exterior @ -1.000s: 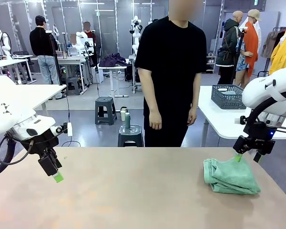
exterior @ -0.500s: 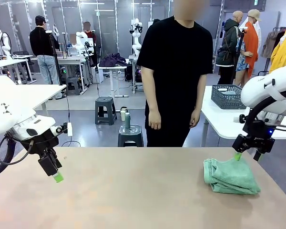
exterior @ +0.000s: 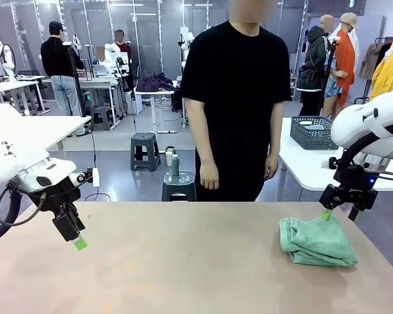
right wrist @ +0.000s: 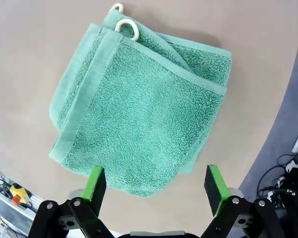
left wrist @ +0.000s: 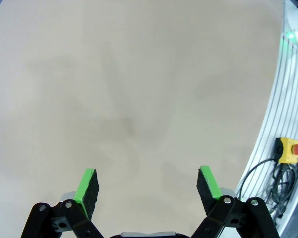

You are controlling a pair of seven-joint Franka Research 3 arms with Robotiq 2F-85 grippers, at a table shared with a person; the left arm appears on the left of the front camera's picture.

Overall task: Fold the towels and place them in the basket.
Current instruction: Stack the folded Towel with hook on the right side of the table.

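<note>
Mint-green towel (exterior: 318, 241), folded into a thick square, lies on the tan table (exterior: 183, 261) at its right side, two white hanging loops (right wrist: 126, 27) at one corner. Right gripper (exterior: 339, 214) hovers above the towel's far edge, jaws wide, nothing held. Left gripper (left wrist: 148, 186) hangs over bare tabletop at the left, jaws wide, empty. Dark grey basket (exterior: 313, 133) sits on a white table (exterior: 301, 163) far right, beside the person (exterior: 234, 104). No readable print on the towel.
</note>
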